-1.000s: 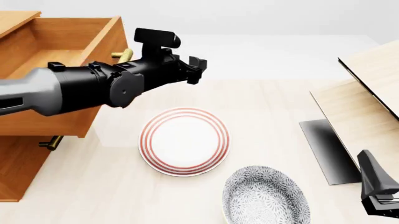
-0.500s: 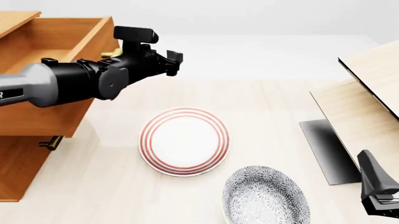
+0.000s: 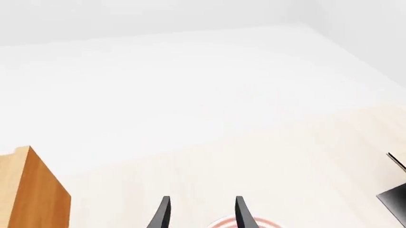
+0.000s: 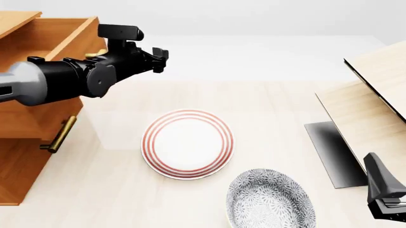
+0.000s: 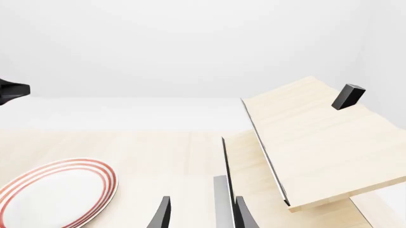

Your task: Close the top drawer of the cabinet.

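The cabinet (image 4: 19,175) stands at the left edge of the front view. Its top drawer (image 4: 38,121) sticks out to the right, partly open, with the inside visible from above. My left arm lies across the drawer's front edge and hides most of its brass handle. My left gripper (image 4: 159,59) reaches past the drawer over the table, open and empty. In the left wrist view (image 3: 201,213) an orange-brown wooden corner (image 3: 32,190) shows beside it. My right gripper (image 4: 381,185) rests at the bottom right, open and empty. It also shows in the right wrist view (image 5: 201,213).
A lower drawer's brass handle (image 4: 60,134) shows below the top drawer. A red-ringed plate (image 4: 188,144) lies mid-table, and a grey patterned plate (image 4: 271,198) lies in front of it. A pale slanted wooden structure (image 4: 374,95) on a dark base (image 4: 333,152) stands at the right.
My left arm has moved left, and the top drawer has slid left into the cabinet with it. The lower drawer's handle has come into view. The right arm has not moved.
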